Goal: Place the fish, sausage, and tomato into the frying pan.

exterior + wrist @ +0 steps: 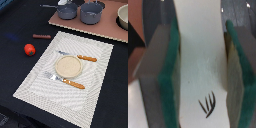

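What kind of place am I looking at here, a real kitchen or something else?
Most likely a tabletop mock-up of a dining and cooking spot, not a real kitchen. A placemat holds a small plate with a fork beside it, and a frying pan and pot sit on a board.

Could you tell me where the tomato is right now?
In the exterior view, the tomato sits on the dark table at the view's left, just below the sausage and left of the placemat.

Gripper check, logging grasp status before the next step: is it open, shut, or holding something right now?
Gripper: shut on the flat white fish-shaped toy, which sits clamped between its green-padded fingers.
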Tool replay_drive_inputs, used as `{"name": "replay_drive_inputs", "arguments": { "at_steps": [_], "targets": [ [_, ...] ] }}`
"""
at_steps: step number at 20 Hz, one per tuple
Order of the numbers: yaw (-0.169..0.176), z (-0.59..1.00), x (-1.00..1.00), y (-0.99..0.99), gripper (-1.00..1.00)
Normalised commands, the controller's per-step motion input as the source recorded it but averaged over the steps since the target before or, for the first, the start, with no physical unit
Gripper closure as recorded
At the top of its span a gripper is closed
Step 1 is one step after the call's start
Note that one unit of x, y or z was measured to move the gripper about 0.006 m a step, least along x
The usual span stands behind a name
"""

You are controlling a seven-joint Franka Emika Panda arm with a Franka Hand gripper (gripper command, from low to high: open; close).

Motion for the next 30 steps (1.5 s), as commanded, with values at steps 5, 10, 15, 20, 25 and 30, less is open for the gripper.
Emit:
{"name": "replay_drive_inputs", "arguments": {
  "at_steps": [5, 10, 15, 20, 25, 30],
  "targets": [
    [-0.001, 0.66, -0.01, 0.1, -1.0],
    [-0.001, 0.75, -0.13, -0.12, -1.0],
    [0.0, 0.56, -0.22, -0.77, -1.0],
    [0.0, 0.42, -0.15, -0.94, -1.0],
    [0.0, 0.17, -0.12, -0.97, -1.0],
    [0.0, 0.0, -0.11, -0.99, -1.0]
  ]
}}
